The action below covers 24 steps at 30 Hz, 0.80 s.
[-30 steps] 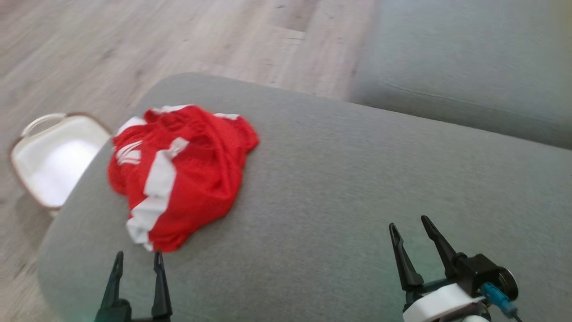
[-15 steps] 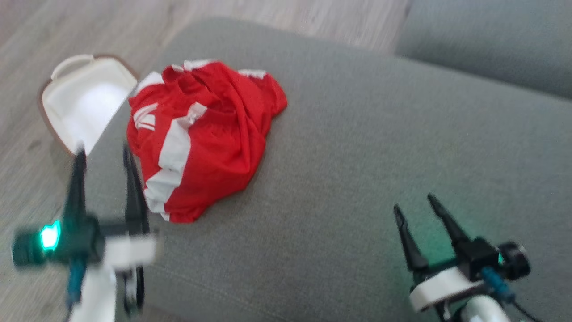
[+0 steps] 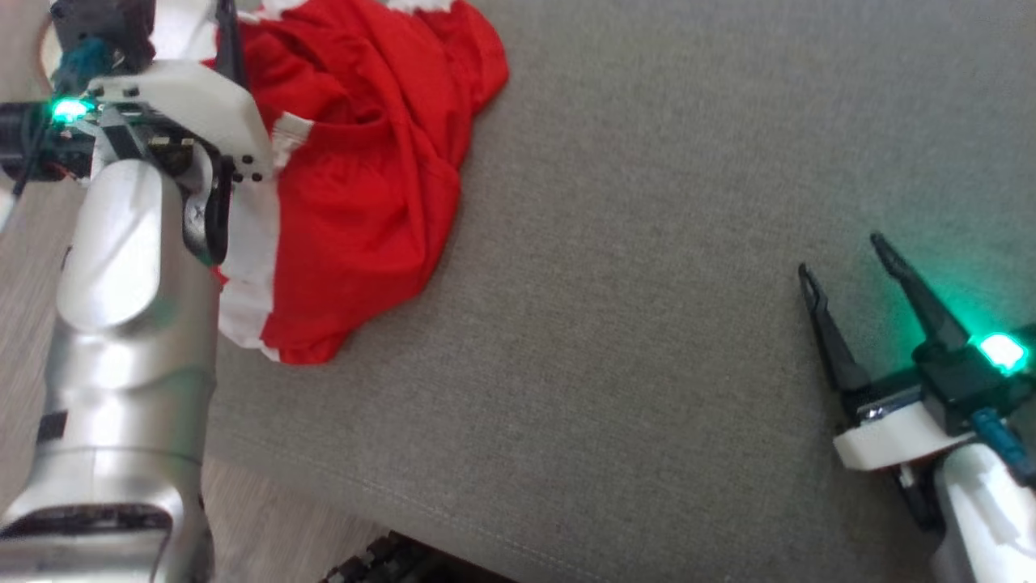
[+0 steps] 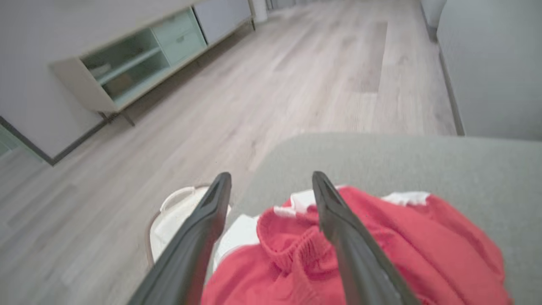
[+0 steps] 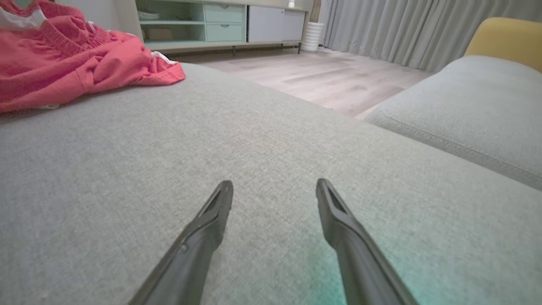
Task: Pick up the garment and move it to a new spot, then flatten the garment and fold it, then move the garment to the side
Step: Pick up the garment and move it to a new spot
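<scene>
Left gripper (image 4: 271, 176) jaws stand apart over the crumpled red-and-white garment (image 4: 423, 245), perhaps just clear of it. Right gripper (image 3: 842, 255) jaws are apart too, empty, at the head view's lower right. The garment lies upper left on the grey cushion (image 3: 647, 324).

The left gripper (image 4: 271, 176) is held with fingers spread over the crumpled red garment with white trim (image 4: 394, 250), which is laid on the grey fabric cushion (image 4: 423, 161).
</scene>
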Tool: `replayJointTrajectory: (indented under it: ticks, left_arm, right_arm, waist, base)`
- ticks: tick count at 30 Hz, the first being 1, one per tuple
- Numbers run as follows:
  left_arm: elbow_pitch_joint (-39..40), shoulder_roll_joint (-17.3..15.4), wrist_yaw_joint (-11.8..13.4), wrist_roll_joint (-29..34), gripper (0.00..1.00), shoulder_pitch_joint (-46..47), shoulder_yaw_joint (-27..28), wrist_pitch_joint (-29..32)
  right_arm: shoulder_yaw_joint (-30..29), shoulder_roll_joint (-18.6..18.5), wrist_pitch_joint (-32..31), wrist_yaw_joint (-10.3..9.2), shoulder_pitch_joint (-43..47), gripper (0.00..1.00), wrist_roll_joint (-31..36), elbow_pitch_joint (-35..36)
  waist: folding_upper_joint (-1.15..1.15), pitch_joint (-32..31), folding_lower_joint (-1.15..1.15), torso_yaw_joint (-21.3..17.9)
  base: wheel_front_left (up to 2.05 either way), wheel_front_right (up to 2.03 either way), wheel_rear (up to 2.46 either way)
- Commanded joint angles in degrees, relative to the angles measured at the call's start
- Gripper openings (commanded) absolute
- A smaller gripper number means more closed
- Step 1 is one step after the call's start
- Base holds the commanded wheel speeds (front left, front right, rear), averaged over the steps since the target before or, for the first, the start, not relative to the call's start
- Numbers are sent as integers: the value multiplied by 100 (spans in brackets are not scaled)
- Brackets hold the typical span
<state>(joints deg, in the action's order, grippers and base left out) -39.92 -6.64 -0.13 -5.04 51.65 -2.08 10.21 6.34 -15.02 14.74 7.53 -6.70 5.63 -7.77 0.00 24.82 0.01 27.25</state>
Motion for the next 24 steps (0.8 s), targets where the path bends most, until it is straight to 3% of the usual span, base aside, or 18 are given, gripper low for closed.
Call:
replayJointTrajectory:
  ticks: [1,7,8,9,17,24]
  left_arm:
    - [-205,-334,-54,-23,100,178,163,200]
    - [-1010,-394,-220,-104,100,399,117,472]
    - [-1071,-397,-250,-120,15,422,109,399]
    - [-1111,-411,-272,-120,0,438,94,284]
    - [-1097,-566,-506,-36,0,633,-167,-556]
    - [-327,-696,-678,-20,0,811,-543,-784]
  right_arm:
    - [124,-90,26,-4,-104,100,12,86]
    - [95,-70,26,-4,-186,100,-25,119]
    - [75,-52,26,-4,-201,100,-29,123]
    - [64,-33,26,-4,-211,100,-28,121]
    - [77,312,26,-4,-253,100,-55,-6]
    - [176,732,26,-4,-239,100,-114,-148]
  waist:
    - [0,274,-1,-98]
    - [0,374,-1,-219]
    - [0,373,-1,-235]
    - [0,359,-1,-252]
    - [0,-120,-1,-450]
    - [0,-782,-1,-900]
  base:
    - [0,0,0]
    - [0,0,0]
    - [0,0,0]
    - [0,0,0]
    - [0,0,0]
    - [0,0,0]
